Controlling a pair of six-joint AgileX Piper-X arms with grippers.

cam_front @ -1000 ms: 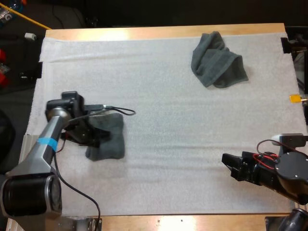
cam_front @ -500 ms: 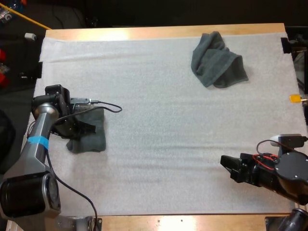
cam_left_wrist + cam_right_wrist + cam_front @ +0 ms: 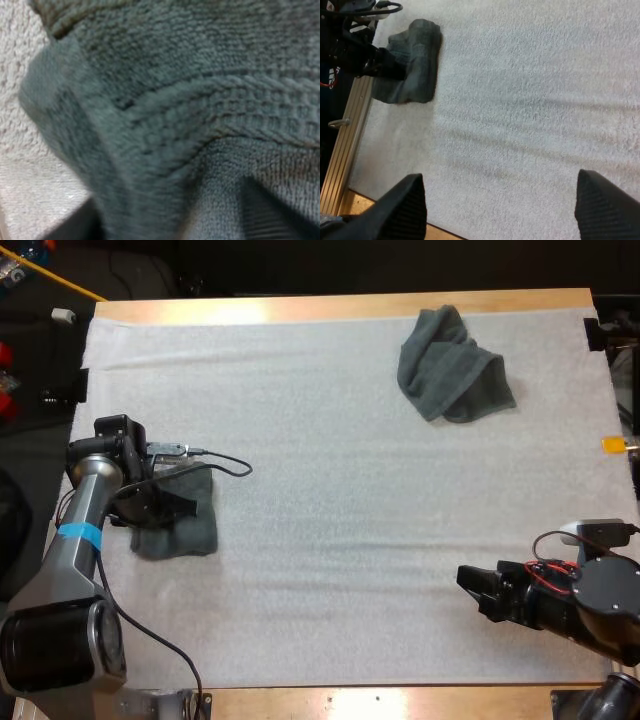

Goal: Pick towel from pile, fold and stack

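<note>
A small bundled dark grey-green towel [image 3: 188, 522] lies near the mat's left edge. My left gripper [image 3: 163, 508] is down on its left side, pressed into the cloth. In the left wrist view the towel [image 3: 200, 100] sits right up against the camera, its hem and folds bunched. A second, crumpled towel [image 3: 452, 365] lies at the far right of the mat. My right gripper [image 3: 470, 590] hovers high over the near right of the mat, open with nothing in it [image 3: 500, 176]. From there the bundled towel [image 3: 415, 60] and the left gripper [image 3: 382, 65] show far off.
The white mat [image 3: 330, 490] covers most of the wooden table [image 3: 300, 308]. Its left edge runs close beside the bundled towel. A metal rail [image 3: 345, 150] borders the table's side beyond that edge.
My left arm dragged the bundled towel leftwards towards the mat's edge, then nearly stopped. The right arm and the crumpled towel stayed put.
</note>
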